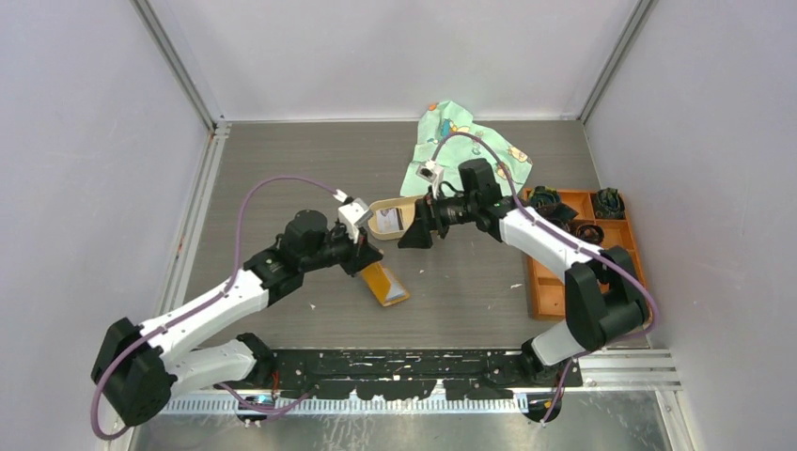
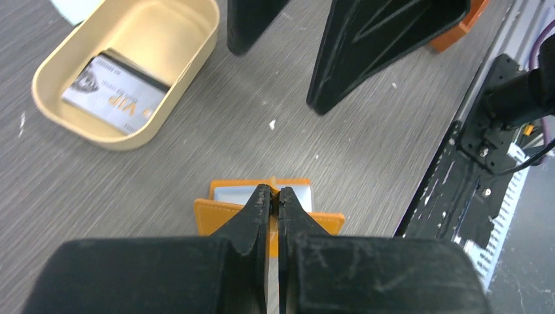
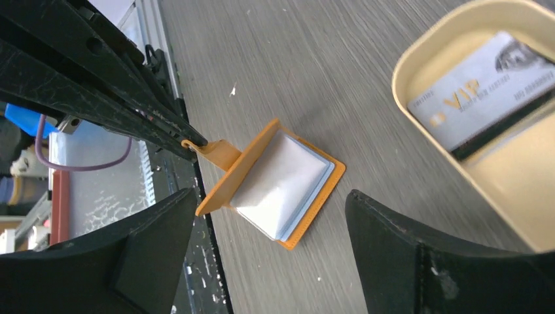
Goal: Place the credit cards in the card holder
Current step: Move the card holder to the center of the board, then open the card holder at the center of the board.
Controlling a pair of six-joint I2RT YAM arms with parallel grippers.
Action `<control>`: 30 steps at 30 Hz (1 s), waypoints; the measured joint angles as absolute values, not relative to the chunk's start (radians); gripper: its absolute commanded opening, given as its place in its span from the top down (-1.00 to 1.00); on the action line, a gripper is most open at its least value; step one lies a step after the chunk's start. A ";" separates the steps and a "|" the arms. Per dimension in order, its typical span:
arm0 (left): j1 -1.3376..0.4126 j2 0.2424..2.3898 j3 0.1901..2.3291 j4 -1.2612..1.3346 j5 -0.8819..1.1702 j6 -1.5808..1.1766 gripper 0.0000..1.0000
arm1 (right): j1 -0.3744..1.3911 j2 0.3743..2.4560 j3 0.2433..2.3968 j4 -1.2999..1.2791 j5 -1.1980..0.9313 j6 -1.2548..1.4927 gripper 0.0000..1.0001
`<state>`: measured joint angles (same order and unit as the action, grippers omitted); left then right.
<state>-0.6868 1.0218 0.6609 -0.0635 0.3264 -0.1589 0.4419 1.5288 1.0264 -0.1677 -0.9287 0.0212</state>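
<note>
From above, the card holder (image 1: 387, 285) is held up above the grey table (image 1: 282, 169) near its middle. The left gripper (image 1: 365, 252) is at its 11 o'clock edge and the oval tray (image 1: 390, 201) at its 12 o'clock. A credit card (image 1: 387, 221) lies inside the tray. The right gripper (image 1: 414, 235) hangs just at the tray's 4 o'clock, and an orange compartment box (image 1: 545, 291) sits out at 3 o'clock. In the left wrist view, the left gripper's fingers are pinched together on the holder's raised flap. Pale cards (image 2: 229, 194) show in its pocket at 10 o'clock of the tips. In the right wrist view, the right gripper's jaws stand wide apart with nothing between them, above the holder, and the tray is at 2 o'clock.
</note>
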 measured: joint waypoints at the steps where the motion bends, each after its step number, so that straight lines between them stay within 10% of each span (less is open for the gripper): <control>1: -0.702 1.045 0.668 -0.039 0.326 -0.165 1.00 | 0.434 1.509 0.998 -0.152 -0.924 0.056 -0.59; 16: -0.850 1.407 0.786 0.368 0.337 -0.280 1.00 | 0.262 1.240 0.793 -0.281 -0.707 0.059 0.51; 30: -0.852 1.342 0.421 0.495 0.205 -0.310 1.00 | 0.393 1.252 0.724 -0.311 -0.464 0.020 0.74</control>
<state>-0.8516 1.3418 0.4210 0.4946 0.2054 -0.3099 0.3927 1.2518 0.7242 -0.3111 -0.4644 0.0204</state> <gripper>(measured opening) 0.029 0.140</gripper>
